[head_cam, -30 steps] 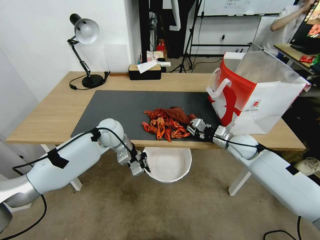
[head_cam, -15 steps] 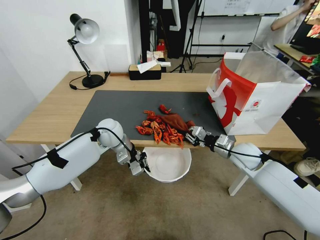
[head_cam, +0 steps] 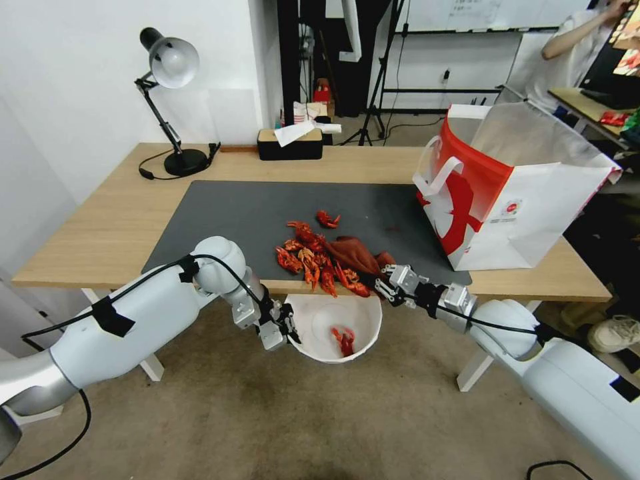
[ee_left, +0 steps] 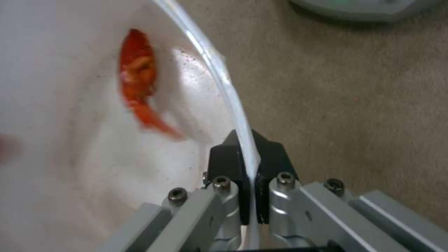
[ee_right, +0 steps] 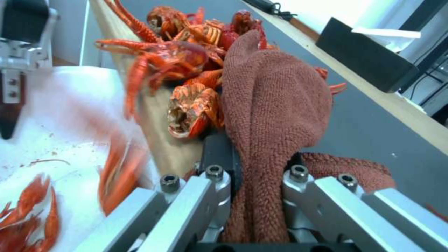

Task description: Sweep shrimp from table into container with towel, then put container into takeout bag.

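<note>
One shrimp [head_cam: 344, 339] lies in the container [head_cam: 313, 350], which hangs below the table [head_cam: 100, 233] edge with the left gripper [head_cam: 283, 327] clamped tight on its rim. At the near edge, the right gripper [head_cam: 392, 285] is closed on the towel [head_cam: 353, 253], pressed against the heap of shrimp [head_cam: 313, 257] on the grey mat [head_cam: 240, 213]; one stray shrimp [head_cam: 327, 218] lies farther back. Beyond, the takeout bag [head_cam: 527, 207] stands upright at the right of the table.
</note>
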`<state>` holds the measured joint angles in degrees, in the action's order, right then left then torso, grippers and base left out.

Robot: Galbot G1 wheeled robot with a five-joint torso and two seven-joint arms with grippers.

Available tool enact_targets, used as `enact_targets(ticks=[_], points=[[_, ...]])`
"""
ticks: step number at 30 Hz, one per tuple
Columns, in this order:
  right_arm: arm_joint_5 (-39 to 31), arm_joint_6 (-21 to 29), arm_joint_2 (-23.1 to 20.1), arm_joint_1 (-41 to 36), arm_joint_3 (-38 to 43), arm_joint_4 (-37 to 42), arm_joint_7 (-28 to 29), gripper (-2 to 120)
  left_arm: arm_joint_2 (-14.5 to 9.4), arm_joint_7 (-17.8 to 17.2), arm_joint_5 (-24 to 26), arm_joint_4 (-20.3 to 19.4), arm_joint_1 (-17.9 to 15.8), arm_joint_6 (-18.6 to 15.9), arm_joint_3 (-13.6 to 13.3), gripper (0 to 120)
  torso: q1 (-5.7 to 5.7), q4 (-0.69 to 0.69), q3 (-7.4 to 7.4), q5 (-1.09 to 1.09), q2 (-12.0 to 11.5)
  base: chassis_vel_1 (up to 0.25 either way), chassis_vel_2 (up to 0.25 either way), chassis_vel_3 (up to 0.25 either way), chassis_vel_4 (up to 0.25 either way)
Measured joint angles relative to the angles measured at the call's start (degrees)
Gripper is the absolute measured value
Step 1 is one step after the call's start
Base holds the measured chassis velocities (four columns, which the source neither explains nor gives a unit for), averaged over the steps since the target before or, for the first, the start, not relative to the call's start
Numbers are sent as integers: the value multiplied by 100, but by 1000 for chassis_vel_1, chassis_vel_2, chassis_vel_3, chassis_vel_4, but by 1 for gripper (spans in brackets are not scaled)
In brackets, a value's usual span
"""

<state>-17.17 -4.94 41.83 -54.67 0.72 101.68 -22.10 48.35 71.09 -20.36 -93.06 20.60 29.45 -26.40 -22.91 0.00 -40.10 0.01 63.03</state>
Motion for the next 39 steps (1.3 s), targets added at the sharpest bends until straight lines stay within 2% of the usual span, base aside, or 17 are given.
enact_targets(ticks=[17, 39], points=[[22, -2, -154, -713, 460, 553, -16, 6, -28, -2, 1, -44, 23, -36, 6, 0, 0, 0, 0, 0, 0, 0, 0, 0, 0], [140, -121, -171, -1490, 1096, 834, -171, 6, -43, -15, -10, -4, 15, -29, -19, 0, 0, 0, -1, -1, 0, 0, 0, 0, 0]])
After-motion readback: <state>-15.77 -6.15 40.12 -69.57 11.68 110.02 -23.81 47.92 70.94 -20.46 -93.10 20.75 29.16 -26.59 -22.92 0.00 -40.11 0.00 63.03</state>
